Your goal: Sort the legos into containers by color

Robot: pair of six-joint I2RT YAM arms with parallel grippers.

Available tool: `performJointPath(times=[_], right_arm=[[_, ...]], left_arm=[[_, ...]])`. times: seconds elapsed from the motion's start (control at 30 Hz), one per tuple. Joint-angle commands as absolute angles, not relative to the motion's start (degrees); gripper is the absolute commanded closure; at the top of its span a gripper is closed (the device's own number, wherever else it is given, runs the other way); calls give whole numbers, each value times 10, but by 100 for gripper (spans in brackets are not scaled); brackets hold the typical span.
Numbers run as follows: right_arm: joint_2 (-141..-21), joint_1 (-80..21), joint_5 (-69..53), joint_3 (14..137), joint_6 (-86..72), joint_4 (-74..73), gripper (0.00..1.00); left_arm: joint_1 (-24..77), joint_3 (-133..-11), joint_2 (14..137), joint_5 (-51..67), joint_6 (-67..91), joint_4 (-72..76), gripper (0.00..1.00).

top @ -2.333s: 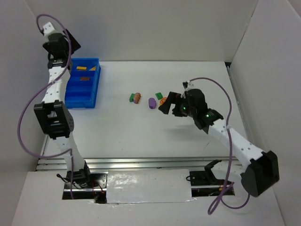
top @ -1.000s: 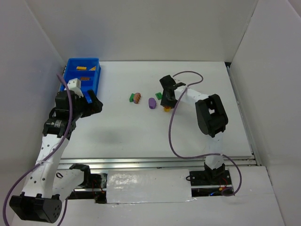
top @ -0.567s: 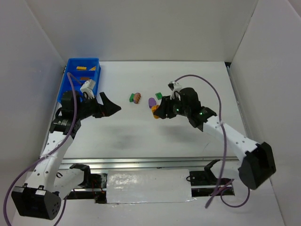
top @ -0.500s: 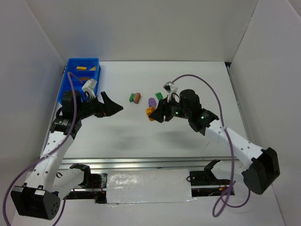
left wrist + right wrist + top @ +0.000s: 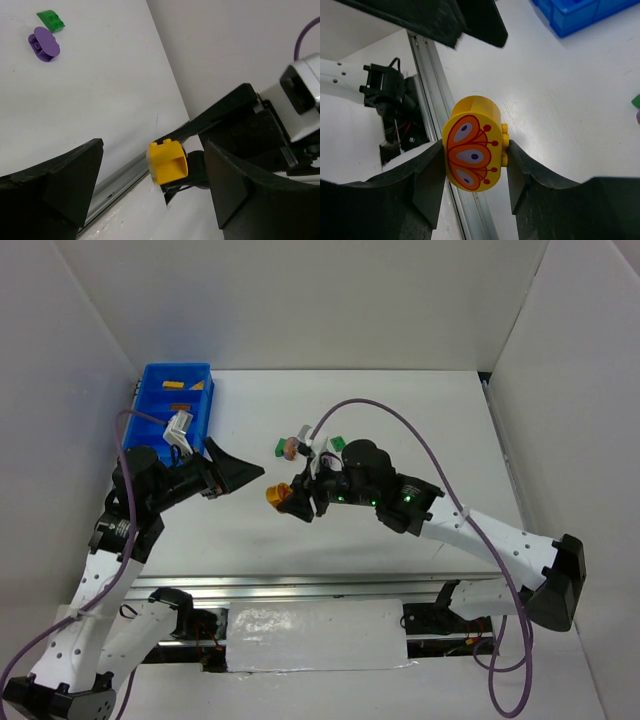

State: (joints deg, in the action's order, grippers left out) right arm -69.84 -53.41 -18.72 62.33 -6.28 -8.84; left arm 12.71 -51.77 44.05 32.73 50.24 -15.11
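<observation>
Yellow with a red-orange butterfly print, the round lego (image 5: 472,142) is clamped in the right gripper's (image 5: 286,498) jaws. It is held up off the table (image 5: 400,400) between the two arms, well apart from the blue bin (image 5: 180,368). The left gripper (image 5: 245,475) faces it with jaws spread wide and nothing in them, so it looks to me like a hand-over. I'd want those jaws squared around the piece's free sides and clenched firmly before the right lets go, or it could drop among the purple oval (image 5: 44,42) and green block (image 5: 52,21).
</observation>
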Motion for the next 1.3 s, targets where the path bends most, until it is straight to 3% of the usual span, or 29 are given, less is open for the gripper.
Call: performJointPath(times=[0.0, 0.3, 0.63, 0.77, 0.9, 1.0, 1.07, 1.17, 1.2, 1.23, 1.27], right_arm=[[-726, -573, -74, 686, -32, -109, 100], [-814, -620, 50, 780, -19, -135, 100], [-840, -642, 78, 811, -17, -134, 100], [-836, -644, 79, 808, -18, -128, 100], [-824, -643, 41, 798, -14, -123, 100], [-817, -643, 30, 786, -17, -112, 100], [-816, -643, 31, 783, -18, -109, 100], [-818, -644, 38, 781, -20, -105, 100], [-817, -643, 46, 777, -23, -101, 100], [-817, -643, 54, 775, -23, -98, 97], [-814, -643, 61, 772, -30, -89, 81]], left_arm=[[132, -543, 439, 295, 514, -187, 6], [145, -548, 442, 277, 491, -215, 14], [148, -540, 453, 279, 477, -217, 41], [150, -534, 456, 283, 478, -210, 43], [150, -534, 459, 278, 472, -215, 38], [151, -532, 461, 289, 473, -204, 49], [151, -533, 464, 293, 474, -200, 61], [151, -538, 468, 299, 472, -198, 82], [152, -540, 469, 299, 471, -199, 97], [152, -541, 468, 298, 469, -200, 100], [152, -546, 468, 290, 468, -204, 100]])
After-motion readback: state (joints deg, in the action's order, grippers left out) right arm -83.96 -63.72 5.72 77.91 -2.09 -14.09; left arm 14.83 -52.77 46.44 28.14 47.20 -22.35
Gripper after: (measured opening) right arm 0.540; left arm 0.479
